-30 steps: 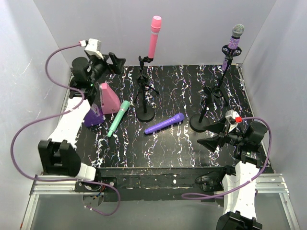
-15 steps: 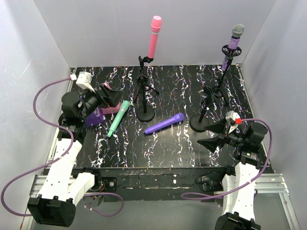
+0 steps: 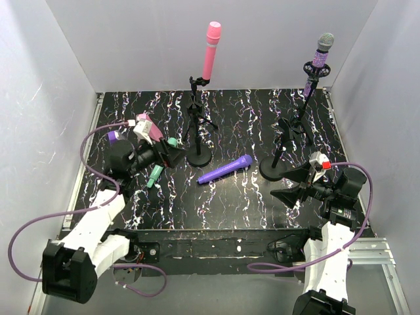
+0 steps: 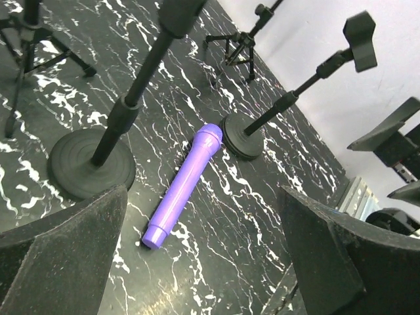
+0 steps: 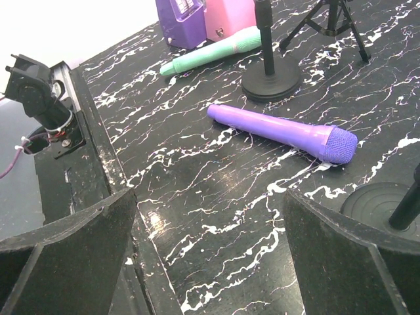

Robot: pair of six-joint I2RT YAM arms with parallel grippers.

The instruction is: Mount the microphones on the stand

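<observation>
1. Left pincer [image 3: 176, 157] hangs with jaws wide and empty at about 9 o'clock on the black marbled bench [image 3: 262, 210]. It sits over the mint green microphone [image 3: 155, 176], whose two ends show on either side of it.
2. Right pincer [image 3: 283, 186] is also wide and empty, hanging at about 4 o'clock on the bench and facing inward.
3. Plain purple microphone [image 3: 225, 169] lies flat near the bench centre, between two round stand bases. It is at 3 o'clock from the left pincer and 9 o'clock from the right.
4. Pink microphone [image 3: 211, 49] and glittery purple microphone [image 3: 319, 60] stand upright in stands at 12 and 2 o'clock, so half the task looks done.
5. Step in hand, as I judge it, is reaching for one of the two lying microphones. The left wrist view is centred on the purple one.
6. Next move likely calls for lowering open jaws across a handle and closing mid-body. The microphone then needs lifting to the clip [image 4: 359, 29], which appears empty, on the right round-based stand [image 4: 244, 139].
</observation>
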